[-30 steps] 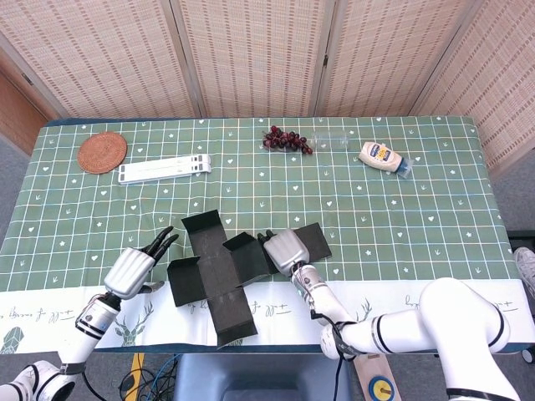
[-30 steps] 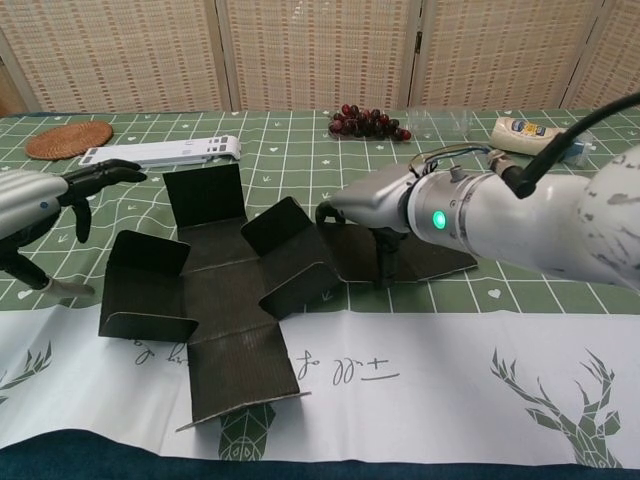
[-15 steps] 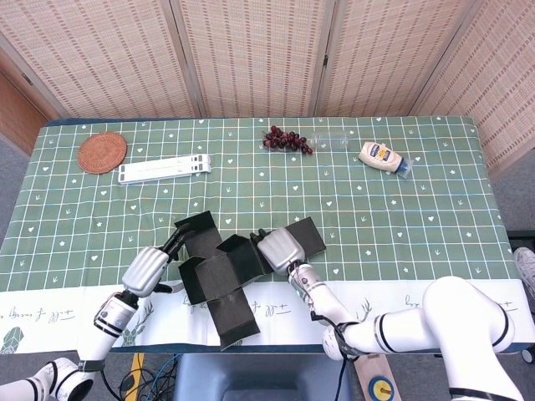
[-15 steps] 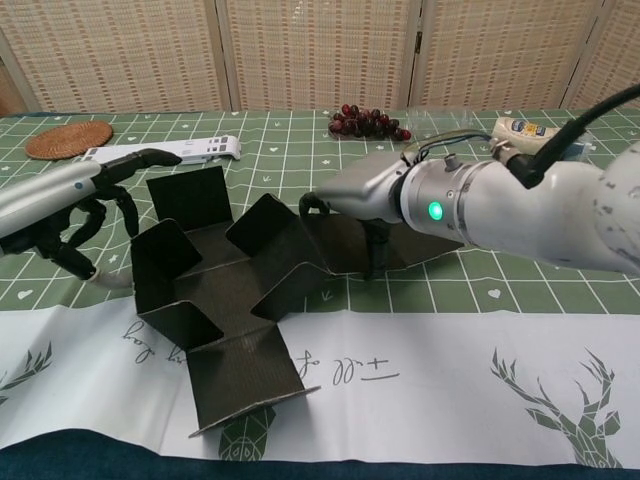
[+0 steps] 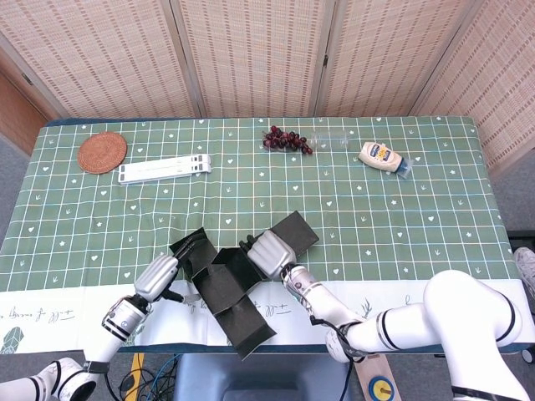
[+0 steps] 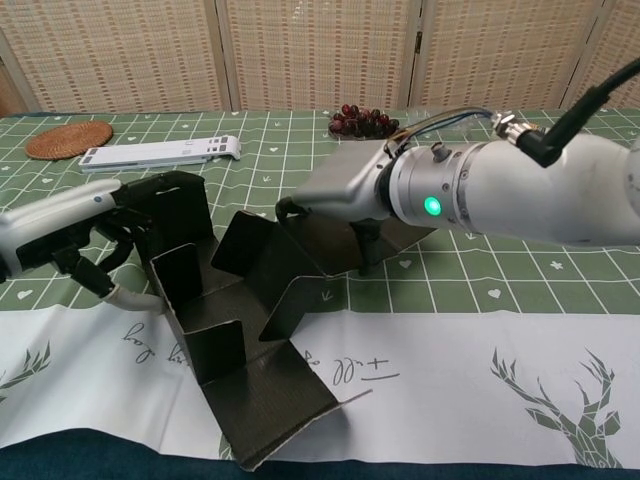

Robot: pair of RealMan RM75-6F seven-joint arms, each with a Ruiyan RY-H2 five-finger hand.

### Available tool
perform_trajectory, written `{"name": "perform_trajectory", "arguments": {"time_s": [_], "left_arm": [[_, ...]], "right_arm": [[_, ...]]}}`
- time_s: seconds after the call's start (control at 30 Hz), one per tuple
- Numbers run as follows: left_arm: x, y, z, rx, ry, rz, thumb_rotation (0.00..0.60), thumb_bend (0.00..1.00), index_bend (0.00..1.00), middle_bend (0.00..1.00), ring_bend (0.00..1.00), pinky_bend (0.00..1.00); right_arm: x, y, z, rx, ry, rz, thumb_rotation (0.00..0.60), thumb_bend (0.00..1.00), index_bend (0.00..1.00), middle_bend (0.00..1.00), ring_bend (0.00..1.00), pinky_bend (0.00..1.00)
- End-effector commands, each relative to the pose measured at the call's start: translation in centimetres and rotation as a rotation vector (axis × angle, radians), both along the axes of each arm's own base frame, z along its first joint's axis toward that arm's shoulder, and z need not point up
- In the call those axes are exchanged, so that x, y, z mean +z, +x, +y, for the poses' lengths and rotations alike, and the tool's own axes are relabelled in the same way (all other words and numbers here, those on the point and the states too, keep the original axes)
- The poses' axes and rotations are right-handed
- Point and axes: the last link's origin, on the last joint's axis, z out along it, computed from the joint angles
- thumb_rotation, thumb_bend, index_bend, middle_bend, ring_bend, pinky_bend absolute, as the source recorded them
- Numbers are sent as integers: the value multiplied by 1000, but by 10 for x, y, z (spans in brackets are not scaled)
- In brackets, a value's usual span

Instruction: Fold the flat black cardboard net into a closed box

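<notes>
**Half-raised net: handling notes**

The black cardboard net (image 6: pixel 245 330) lies at the near edge of the table (image 5: pixel 418 217), partly on the white border strip of the cloth. Several panels stand up, forming a rough trough; one long flap lies flat toward the robot, and another extends behind the right hand.

Left hand (image 6: pixel 70 235): fingers curled against the outside of the left standing panel, pressing it inward. Whether it pinches the panel or only pushes, I cannot tell. Right hand (image 6: pixel 340 195): back of hand faces the cameras, fingertips down at the right-side panels; contact looks like a push, grip not visible.

Judgement on material: thin corrugated board, light, stiff across each panel, hinging only at the scored creases. Likely to slide on the cloth and spring back open if released. Edges could buckle under point pressure.

Best hold: flat fingers on panel faces close to creases, opposing walls pushed together, base kept pinned on the table.
</notes>
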Motion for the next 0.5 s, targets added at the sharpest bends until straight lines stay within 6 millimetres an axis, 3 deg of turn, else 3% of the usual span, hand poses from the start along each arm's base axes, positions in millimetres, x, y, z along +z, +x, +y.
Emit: {"name": "perform_trajectory", "arguments": {"time_s": [0.03, 0.5], "left_arm": [[-1, 0, -1, 15, -22, -20, 600, 103, 4, 0, 504, 803], [-8, 4, -4, 77, -135, -116, 600, 103, 37, 0, 522, 851]], "right_arm": [[0, 0, 1, 5, -1, 1, 600, 414, 289, 318, 822, 962], [0, 1, 6, 73, 11, 28, 600, 415, 300, 333, 825, 962]]}}
